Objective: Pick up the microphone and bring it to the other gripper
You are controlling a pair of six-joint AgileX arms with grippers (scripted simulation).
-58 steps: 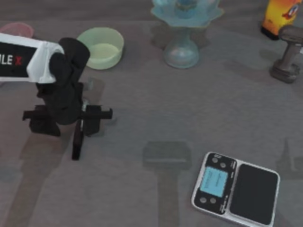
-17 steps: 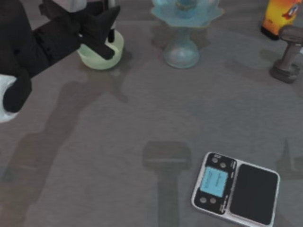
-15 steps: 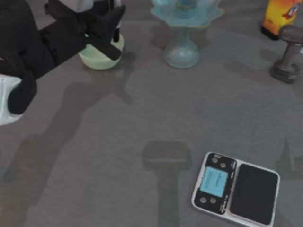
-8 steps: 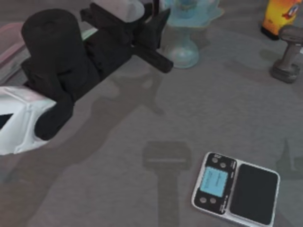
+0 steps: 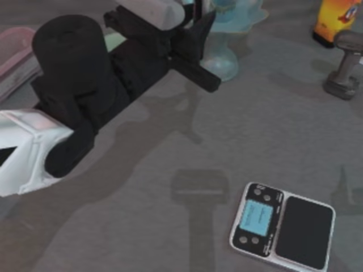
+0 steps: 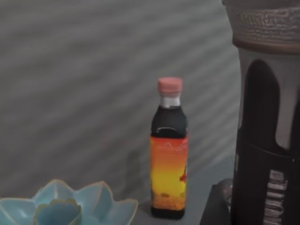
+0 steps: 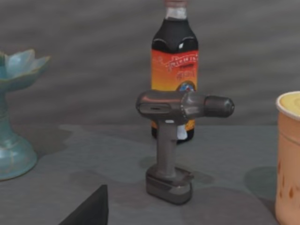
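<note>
My left gripper (image 5: 195, 48) is raised high over the back of the table, in front of the blue lotus stand, and is shut on the microphone (image 6: 265, 140). In the left wrist view the microphone stands upright and close, its black handle below a silver mesh head. From above it is almost wholly hidden between the black fingers (image 5: 201, 72). The right arm is outside the top view. In the right wrist view only one black fingertip (image 7: 91, 210) of the other gripper shows, low over the table.
A digital scale (image 5: 283, 224) lies at the front right. A blue lotus stand (image 5: 222, 59), a sauce bottle (image 5: 337, 20) and a grey drill (image 5: 344, 62) stand along the back. An orange cup (image 7: 288, 154) is near the drill. A pink bowl (image 5: 17, 51) sits back left.
The left arm has lifted the microphone off the table, risen toward the camera and swung right, from in front of the green bowl to beside the lotus stand.
</note>
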